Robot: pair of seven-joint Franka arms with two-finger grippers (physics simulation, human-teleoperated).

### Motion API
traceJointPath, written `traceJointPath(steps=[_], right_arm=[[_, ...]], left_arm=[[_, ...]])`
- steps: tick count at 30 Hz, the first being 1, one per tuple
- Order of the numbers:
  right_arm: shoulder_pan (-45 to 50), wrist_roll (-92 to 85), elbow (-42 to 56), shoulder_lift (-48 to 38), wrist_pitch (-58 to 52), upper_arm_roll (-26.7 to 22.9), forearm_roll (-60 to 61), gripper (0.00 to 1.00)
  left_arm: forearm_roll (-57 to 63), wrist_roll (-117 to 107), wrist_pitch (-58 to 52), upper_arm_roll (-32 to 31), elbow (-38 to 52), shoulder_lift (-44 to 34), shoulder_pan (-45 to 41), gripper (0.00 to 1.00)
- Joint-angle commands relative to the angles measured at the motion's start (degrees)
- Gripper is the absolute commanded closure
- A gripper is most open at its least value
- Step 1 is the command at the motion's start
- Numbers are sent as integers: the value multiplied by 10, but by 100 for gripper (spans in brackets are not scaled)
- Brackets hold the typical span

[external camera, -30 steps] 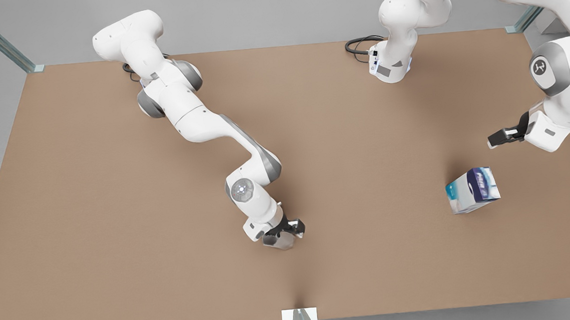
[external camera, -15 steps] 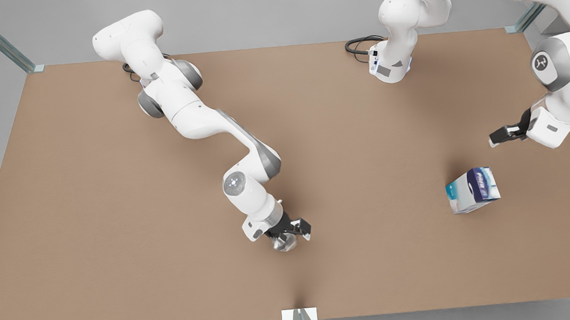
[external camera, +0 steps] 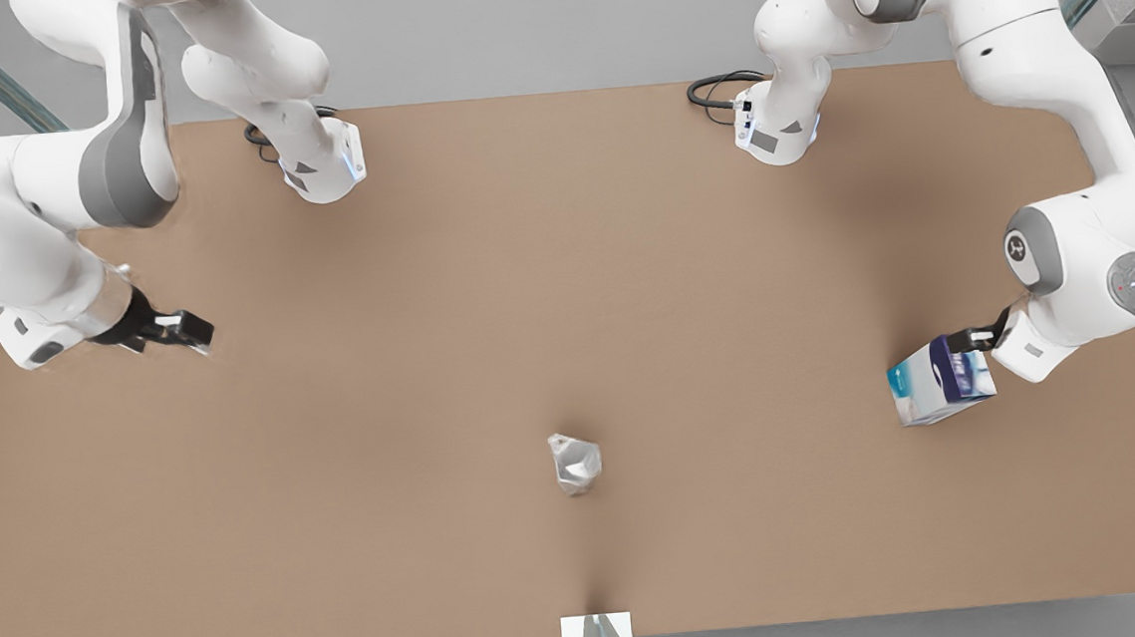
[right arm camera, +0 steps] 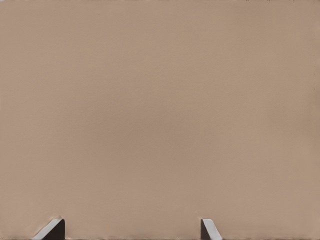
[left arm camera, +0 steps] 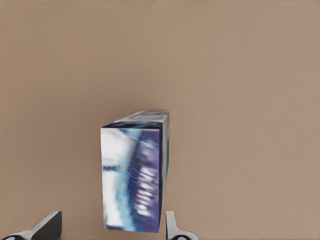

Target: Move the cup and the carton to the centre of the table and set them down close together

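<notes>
Front view: the cup (external camera: 575,463) is seen standing free on the brown tabletop (external camera: 431,368), near the middle of the tabletop's near edge, with nothing touching it. The carton (external camera: 939,378) is seen well apart from the cup, toward the front view's right, resting on the tabletop with one corner turned toward the camera. The left tool (external camera: 969,339) is positioned at the carton's upper edge, carried by the arm on the front view's right. In the left wrist view the carton (left arm camera: 135,172) is shown between the two fingertips (left arm camera: 47,227) of the left tool (left arm camera: 110,229); the fingers are spread wider than the box. A clear gap is seen on one side, while the other finger lies just beside the carton's face, and contact there cannot be told. The carton is not gripped. The right tool (external camera: 179,333) is held over bare tabletop at the front view's left, far from both the cup and the carton, on an arm that is folded up and is drawing back from the cup. In the right wrist view the right tool (right arm camera: 131,230) is shown with its fingertips (right arm camera: 52,230) spread wide apart over plain brown tabletop (right arm camera: 160,110), with nothing between them and nothing held.
</notes>
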Motion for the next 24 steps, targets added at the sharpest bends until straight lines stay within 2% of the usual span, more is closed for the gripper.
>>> traceJointPath(steps=[1,2,4,16,17,18,20,21,24], right_arm=[[1,-12,-1,-10,-13,1,-1,0],[-30,-22,2,-17,-33,5,-1,0],[-27,-23,15,-20,-70,-10,0,0],[-28,-21,16,-7,-41,-14,20,0],[-28,-20,16,-6,-41,-14,20,0],[-28,-20,16,-6,-41,-14,20,0],[-29,-20,16,-7,-41,-14,20,0],[-30,-20,16,-6,-41,-14,20,0],[-30,-20,16,-4,-41,-14,20,0]], left_arm=[[-9,0,0,0,0,4,0,0],[-11,0,2,0,0,9,0,0],[-25,-5,20,0,0,18,0,0],[-27,-1,66,0,0,67,4,0],[-26,0,66,0,2,67,4,23],[-25,0,66,0,2,67,4,53],[-26,-1,66,0,2,74,4,54],[-26,-1,66,0,2,75,4,58],[-26,-34,56,-1,2,61,4,57]])
